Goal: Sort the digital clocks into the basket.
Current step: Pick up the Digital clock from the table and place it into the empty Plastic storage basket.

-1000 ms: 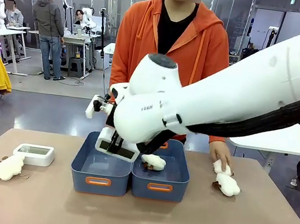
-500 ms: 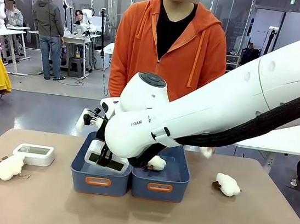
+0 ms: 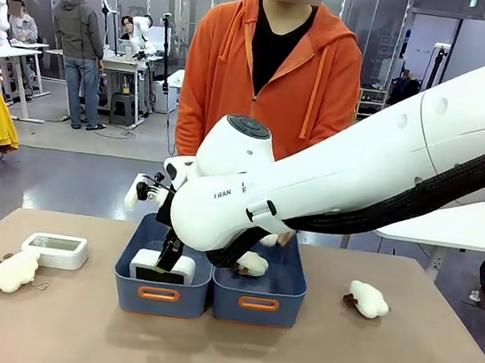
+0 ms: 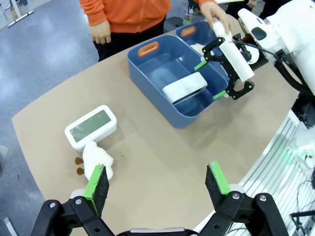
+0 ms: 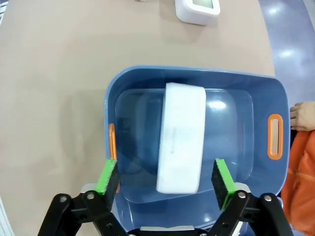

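One clock [image 5: 181,137] lies in the left basket [image 5: 197,71], your right claw [image 5: 165,179] spread apart above it; the other clock [image 4: 91,127] sits on the table [image 4: 162,157] right beside a plush toy [image 4: 96,160]. Your left claw [image 4: 157,182] gapes too. Reach carelessly and you may pinch the toy as well.

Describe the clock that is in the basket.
The clock is a white rounded-rectangular box, plastic by its look, plain side up, screen facing sideways. It lies on the floor of the left blue basket. The right gripper hangs open above it, pads clear of its sides.
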`<state>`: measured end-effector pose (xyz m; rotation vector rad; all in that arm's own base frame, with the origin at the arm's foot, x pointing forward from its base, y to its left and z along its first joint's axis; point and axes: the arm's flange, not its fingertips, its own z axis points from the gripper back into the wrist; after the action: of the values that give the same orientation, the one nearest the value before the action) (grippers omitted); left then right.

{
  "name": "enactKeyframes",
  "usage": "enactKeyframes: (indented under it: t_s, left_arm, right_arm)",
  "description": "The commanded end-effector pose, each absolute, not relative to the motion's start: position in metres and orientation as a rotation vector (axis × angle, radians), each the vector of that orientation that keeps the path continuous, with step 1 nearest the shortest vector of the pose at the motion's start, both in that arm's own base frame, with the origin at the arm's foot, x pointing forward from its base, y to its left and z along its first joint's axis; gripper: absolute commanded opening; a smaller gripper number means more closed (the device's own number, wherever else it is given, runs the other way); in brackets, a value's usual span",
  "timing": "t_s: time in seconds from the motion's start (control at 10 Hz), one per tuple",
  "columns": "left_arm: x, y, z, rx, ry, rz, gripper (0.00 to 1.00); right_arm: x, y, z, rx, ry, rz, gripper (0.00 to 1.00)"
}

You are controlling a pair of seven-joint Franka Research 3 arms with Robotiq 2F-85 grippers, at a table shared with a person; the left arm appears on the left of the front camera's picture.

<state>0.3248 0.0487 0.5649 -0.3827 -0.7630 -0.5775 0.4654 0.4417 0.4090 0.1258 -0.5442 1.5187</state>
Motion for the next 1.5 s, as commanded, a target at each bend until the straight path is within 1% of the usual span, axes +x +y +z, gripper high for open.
enactKeyframes:
  t_s: [0.0, 0.1, 1.3, 1.4]
  left_arm:
    - [0.324, 0.05, 0.565, -0.391, -0.762, -0.596, 1.0]
    - [0.324, 0.05, 0.565, -0.391, -0.762, -0.596, 1.0]
    - [0.324, 0.05, 0.565, -0.391, -0.762, -0.596, 1.0]
    - [0.324, 0.05, 0.565, -0.391, -0.762, -0.596, 1.0]
  right_arm:
    - [0.465, 0.429, 0.418, 0.167, -0.545, 1.539, 1.0]
    - [0.465, 0.442, 0.409, 0.126, -0.544, 1.519, 1.0]
    - [0.466, 0.441, 0.408, 0.129, -0.544, 1.522, 1.0]
    - [0.456, 0.428, 0.438, 0.18, -0.557, 1.484, 1.0]
